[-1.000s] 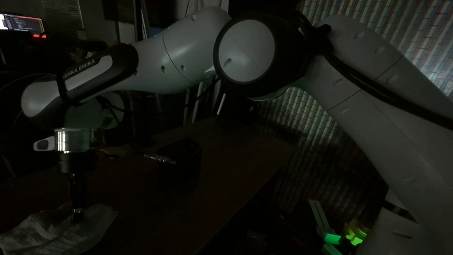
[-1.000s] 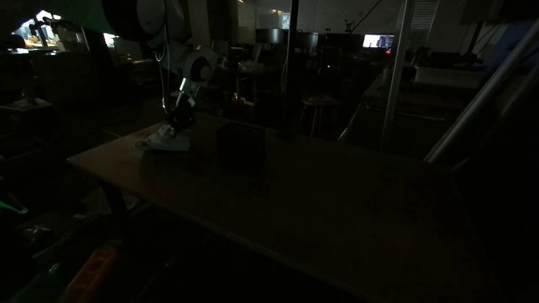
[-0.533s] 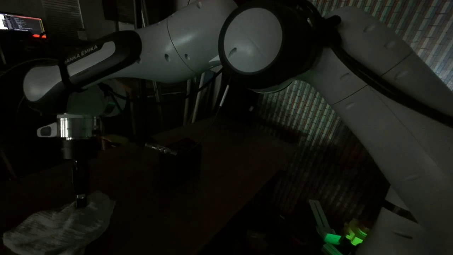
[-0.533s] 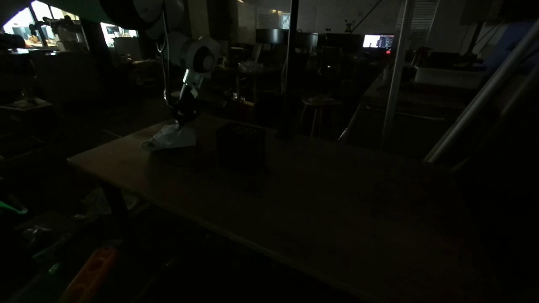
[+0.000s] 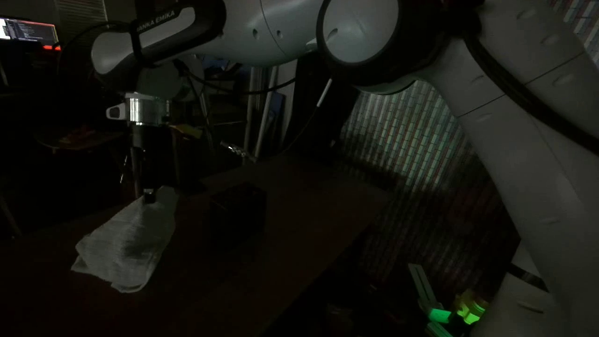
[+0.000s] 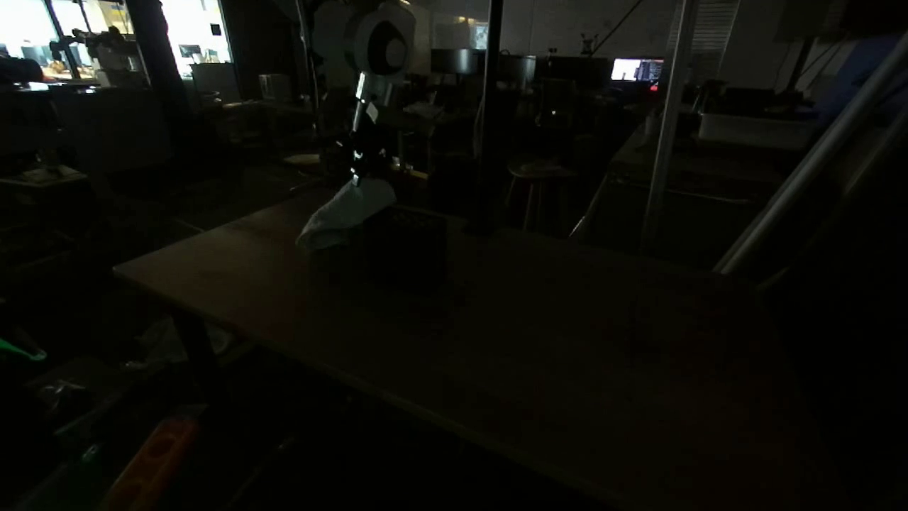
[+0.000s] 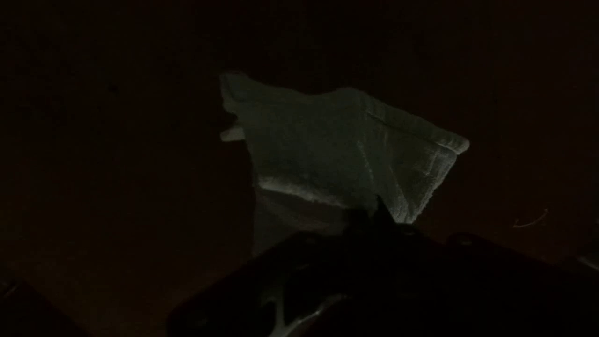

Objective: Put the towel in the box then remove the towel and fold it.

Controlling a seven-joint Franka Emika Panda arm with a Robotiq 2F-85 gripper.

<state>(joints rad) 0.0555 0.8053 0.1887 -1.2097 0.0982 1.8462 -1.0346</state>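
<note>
The light grey towel (image 5: 126, 245) hangs from my gripper (image 5: 149, 196) in an exterior view, raised and spread downward to the lower left. My gripper (image 6: 357, 179) is shut on its top part and also shows above the towel (image 6: 344, 213) in an exterior view. The dark box (image 5: 237, 215) stands on the table just right of the towel; it also shows in an exterior view (image 6: 408, 248), partly behind darkness. In the wrist view the towel (image 7: 309, 135) spreads out beyond the dark fingers (image 7: 369, 215). I cannot tell whether its lower edge touches the table.
The scene is very dark. The wooden table (image 6: 567, 348) carries the box, and its near edge runs diagonally. A stool (image 6: 539, 172) and metal poles (image 6: 667, 135) stand behind it. An orange piece (image 6: 150, 461) and a green-lit object (image 5: 470, 311) lie beyond the table's near side.
My gripper has risen and moved toward the box, lifting the towel with it. The towel went from lying crumpled on the table to hanging from the fingers. The box has not moved.
</note>
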